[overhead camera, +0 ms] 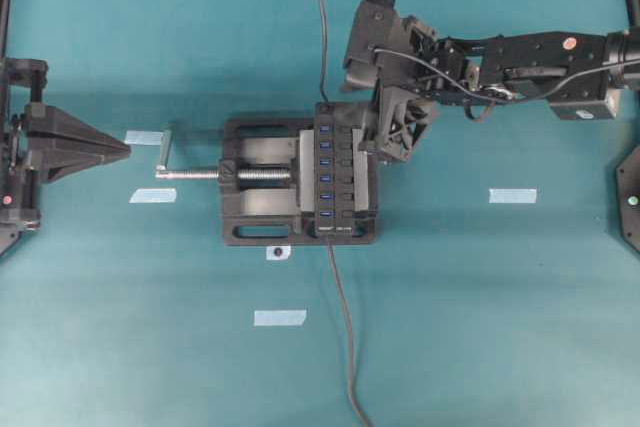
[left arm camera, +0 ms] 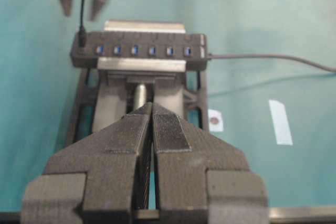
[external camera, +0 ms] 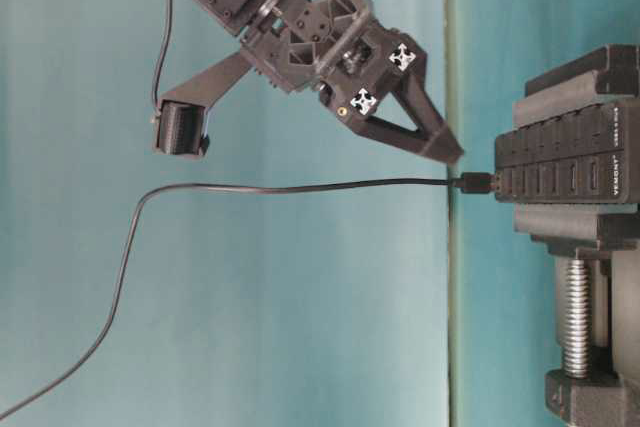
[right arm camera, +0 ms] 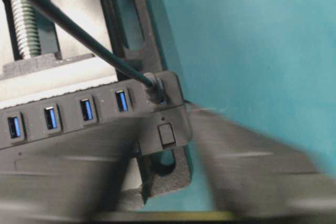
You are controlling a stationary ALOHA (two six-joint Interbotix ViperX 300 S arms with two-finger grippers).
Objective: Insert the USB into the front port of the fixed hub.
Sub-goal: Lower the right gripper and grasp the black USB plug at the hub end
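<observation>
USB (right arm camera: pixel 153 85) – seated in fixed hub's (right arm camera: pixel 94 124) end port | right pincer (right arm camera: pixel 194 145) – spread apart, just beside

Overhead looking straight down, table-level side view, two close wrist views, all sharing the fixed hub (overhead camera: pixel 334 183).

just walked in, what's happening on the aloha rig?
The USB sits plugged into the end port of the fixed hub, which is clamped in a black vise. Its cable trails away across the table. The right gripper hovers just beside the plug with its jaws apart, holding nothing; it looks like it has let go. The left gripper is shut and empty, parked well off to the side, pointing at the vise's crank handle.
</observation>
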